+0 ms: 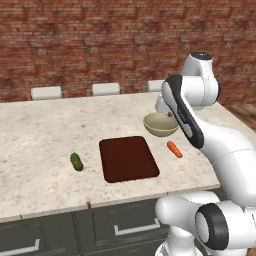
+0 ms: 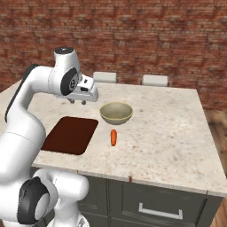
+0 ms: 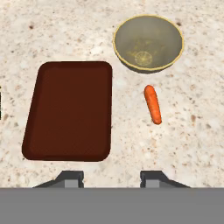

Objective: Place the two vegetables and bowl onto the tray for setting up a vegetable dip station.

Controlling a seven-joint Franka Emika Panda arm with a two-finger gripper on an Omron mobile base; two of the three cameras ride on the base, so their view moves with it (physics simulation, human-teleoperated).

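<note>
The tool (image 2: pixel 78 102) hangs above the surface (image 2: pixel 168 128) with nothing between its fingers; the two dark tips stand apart with a clear gap, partly open, as the hand view shows with its tips (image 3: pixel 111 178) at the bottom edge and bare speckled stone between them. In the right base view the tool hovers over the stone just behind the far end of the tray (image 2: pixel 70 134) and to the left of the bowl (image 2: pixel 116 113), well above both and touching neither. Seen from the hand, the tray (image 3: pixel 68 111) lies ahead of the tips and to the left, flat and bare, dark reddish-brown with rounded corners. The bowl (image 3: pixel 148 42) sits farther out and to the right, upright, grey-olive inside with a yellow rim, apart from the tray's corner by a strip of stone. The carrot (image 3: pixel 152 104) lies between the bowl and the tips, to the right of the tray, near the bowl but not touching it, its thin end pointing toward the tool. In the left base view the cucumber (image 1: pixel 76 161) lies on the surface on the other side of the tray (image 1: pixel 128 158), apart from its edge, and the carrot (image 1: pixel 174 149) and bowl (image 1: pixel 161 124) lie on the arm's side. Three white chair backs (image 1: pixel 46 92) stand behind the far edge of the surface, before a brick wall (image 1: pixel 90 40).
</note>
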